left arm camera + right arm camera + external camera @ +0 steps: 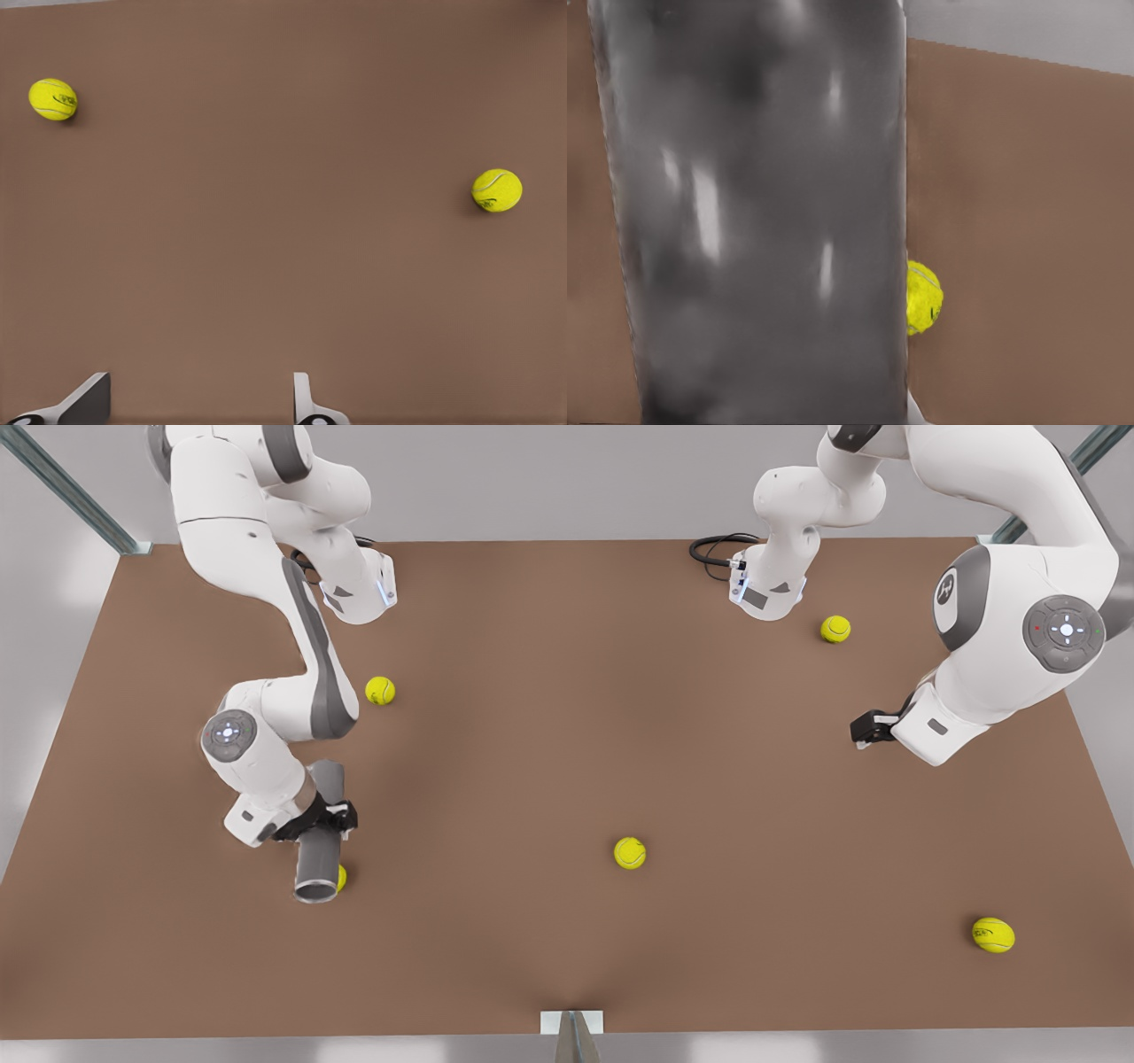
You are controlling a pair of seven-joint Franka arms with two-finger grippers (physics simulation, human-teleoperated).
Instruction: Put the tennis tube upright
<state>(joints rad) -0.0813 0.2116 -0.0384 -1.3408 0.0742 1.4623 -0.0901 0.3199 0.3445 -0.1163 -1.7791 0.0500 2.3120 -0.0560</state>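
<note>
The tennis tube is a grey cylinder at the front view's left, its silvery-rimmed hollow end pointing toward the table's front edge. My right gripper is shut across it at about mid-length. Close up in the right wrist view, the tennis tube has a yellow ball right beside it. At the front view's right, my left gripper hangs over bare table, waiting. In the left wrist view the left gripper stands open with nothing between its fingers.
Yellow tennis balls lie scattered on the brown table: one behind the tube, one half hidden by its open end, one at centre front, one front right, one back right.
</note>
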